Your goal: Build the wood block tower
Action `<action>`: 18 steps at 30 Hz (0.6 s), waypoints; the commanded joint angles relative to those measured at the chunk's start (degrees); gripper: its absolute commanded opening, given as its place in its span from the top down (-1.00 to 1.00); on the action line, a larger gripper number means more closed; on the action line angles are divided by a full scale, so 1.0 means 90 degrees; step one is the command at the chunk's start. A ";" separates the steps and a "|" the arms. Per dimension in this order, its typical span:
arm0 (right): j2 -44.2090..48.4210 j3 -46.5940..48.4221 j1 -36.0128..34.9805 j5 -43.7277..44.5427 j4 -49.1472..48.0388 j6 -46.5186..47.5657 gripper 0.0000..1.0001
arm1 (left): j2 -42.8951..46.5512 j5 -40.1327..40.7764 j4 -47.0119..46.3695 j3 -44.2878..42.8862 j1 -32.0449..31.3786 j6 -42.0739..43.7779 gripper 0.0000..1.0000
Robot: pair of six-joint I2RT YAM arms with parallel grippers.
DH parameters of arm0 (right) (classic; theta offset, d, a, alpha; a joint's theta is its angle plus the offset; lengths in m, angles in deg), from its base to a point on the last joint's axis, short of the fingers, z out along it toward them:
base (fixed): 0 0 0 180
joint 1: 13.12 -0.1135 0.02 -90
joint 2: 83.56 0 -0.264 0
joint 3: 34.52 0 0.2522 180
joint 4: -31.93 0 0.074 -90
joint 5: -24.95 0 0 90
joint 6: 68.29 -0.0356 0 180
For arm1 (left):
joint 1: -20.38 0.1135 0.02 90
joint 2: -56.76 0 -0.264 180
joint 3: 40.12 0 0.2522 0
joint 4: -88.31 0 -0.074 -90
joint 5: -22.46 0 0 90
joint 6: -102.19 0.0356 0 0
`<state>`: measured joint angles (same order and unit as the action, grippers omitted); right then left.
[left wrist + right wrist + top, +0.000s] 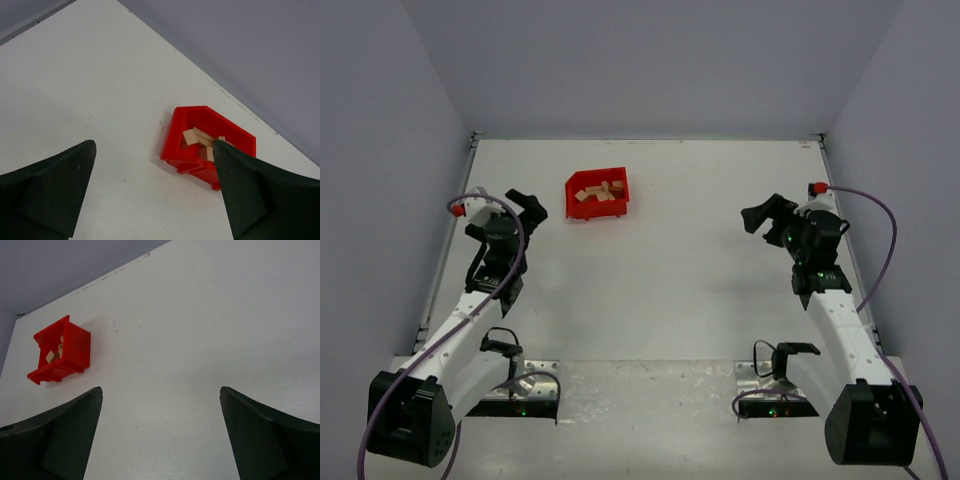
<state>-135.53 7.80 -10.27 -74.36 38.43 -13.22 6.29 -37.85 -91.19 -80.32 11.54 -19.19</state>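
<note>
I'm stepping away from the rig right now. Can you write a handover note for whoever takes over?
Left gripper: open, empty, above the table near the red bin.
Right gripper: open, empty, over the right side of the table.
Wood blocks: all visible ones lie loose in the bin.
Done: nothing stacked.
Left: pick the blocks out and build the tower.

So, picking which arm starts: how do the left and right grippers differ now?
The left gripper sits close to the red bin; the right gripper is far across the table from it. The left wrist view shows the bin large, wood blocks visible inside; the right wrist view shows it small and distant. Both are open and empty.
</note>
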 commanded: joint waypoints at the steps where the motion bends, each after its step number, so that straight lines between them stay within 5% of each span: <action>1: -0.0040 -0.0005 -0.0014 -0.0539 -0.0556 0.0053 -0.97 | -0.0505 -0.0212 -0.0180 -0.0567 0.0064 -0.0154 -1.00; 10: -0.0547 -0.0402 -0.0025 -0.2811 -0.1458 0.0264 -0.97 | -0.2918 -0.2526 -0.0512 -0.2282 0.0074 0.0998 -1.00; 15: -0.1114 -0.0182 -0.0043 -0.3495 -0.1236 0.0581 -0.97 | -0.4006 -0.4655 -0.0790 -0.3669 0.0074 0.4545 -1.00; 18: -0.1318 0.0037 -0.0053 -0.3681 -0.0880 0.0828 -0.97 | -0.4805 -0.6466 0.1103 -0.5099 0.0074 0.7313 -1.00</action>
<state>-146.24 4.15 -10.33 -101.49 29.92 -9.68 -32.15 -73.41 -92.30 -114.05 11.87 12.66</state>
